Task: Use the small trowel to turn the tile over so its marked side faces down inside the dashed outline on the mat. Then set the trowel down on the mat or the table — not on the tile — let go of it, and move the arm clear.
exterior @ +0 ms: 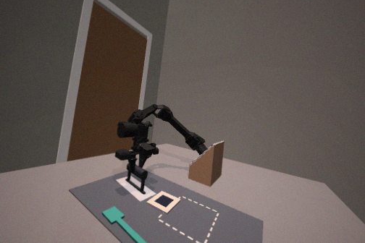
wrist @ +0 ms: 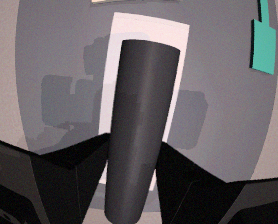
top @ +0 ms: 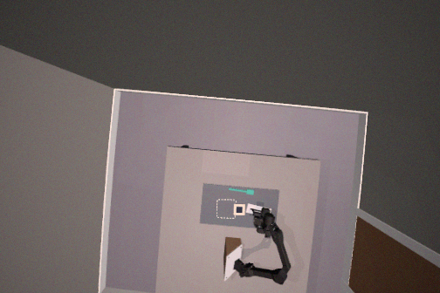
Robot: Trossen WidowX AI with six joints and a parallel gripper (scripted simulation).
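Gripper is clamped on the dark handle of what I take for the trowel, right of centre in the top view

The tile lies just left of it there, dark mark up, at the right edge of the dashed outline; the round handle could roll between the fingers when the tile's weight comes, or a too low blade could push the tile instead of lifting it; the arm covers part of the blade from above, and the wrist view cuts off nearly all the tile
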